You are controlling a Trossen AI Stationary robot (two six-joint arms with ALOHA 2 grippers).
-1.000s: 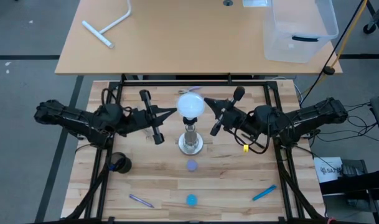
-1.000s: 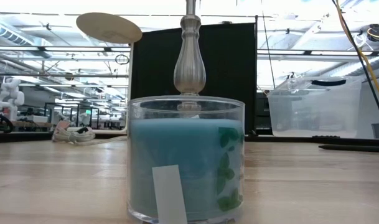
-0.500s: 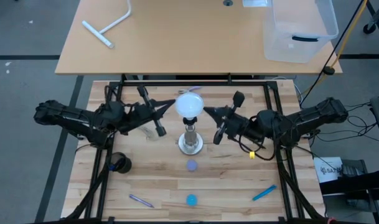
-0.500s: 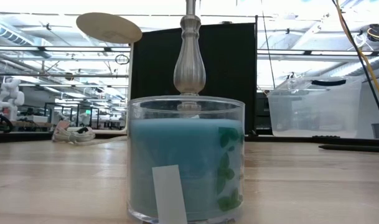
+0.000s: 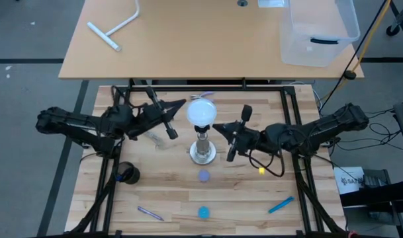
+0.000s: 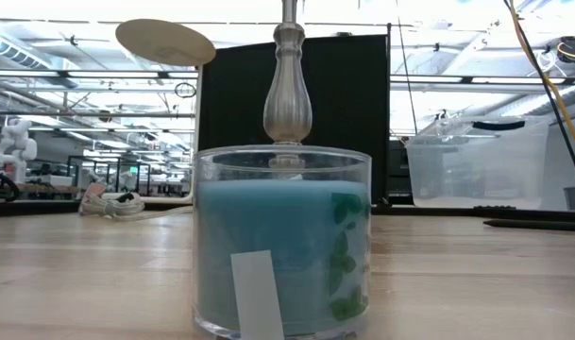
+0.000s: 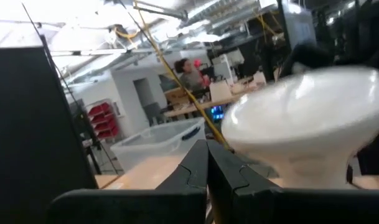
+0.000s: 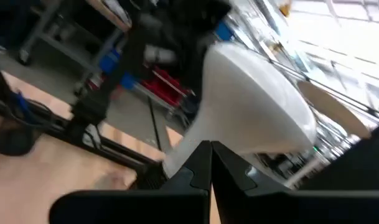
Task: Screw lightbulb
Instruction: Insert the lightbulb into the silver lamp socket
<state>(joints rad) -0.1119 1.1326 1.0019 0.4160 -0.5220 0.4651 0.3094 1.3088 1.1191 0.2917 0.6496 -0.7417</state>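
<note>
The white frosted lightbulb (image 5: 202,112) stands upright with its neck in the top of the silvery socket stand (image 5: 202,151) at the table's middle. My left gripper (image 5: 183,104) is shut, with its tip close to the bulb's left far side. The bulb also shows just beside the fingers in the left wrist view (image 7: 301,124). My right gripper (image 5: 216,126) is shut, with its tip close to the bulb's right near side. In the right wrist view its tip stands by the bulb's lower taper (image 8: 245,106). In the low view only the stand's post (image 6: 287,94) shows. My left gripper holds nothing; its shut fingertips (image 7: 208,155) point level from the table's left at the bulb's side, and I cannot tell whether they touch it. My right gripper holds nothing; its shut fingertips (image 8: 209,158) point level from the right at the bulb's taper, and I cannot tell whether they touch it.
A round purple thing stands just near of the stand (image 5: 204,176). A glass jar of blue candle (image 5: 203,212), a blue pen (image 5: 280,205) and a purple pen (image 5: 149,213) lie near the front edge. A clear bin (image 5: 317,33) stands on the far table.
My left gripper has swung toward the table's far edge along the bulb's left side, staying shut. My right gripper has moved toward the near edge and a little left along the bulb's right side, staying shut. The bulb and stand have kept their place.
</note>
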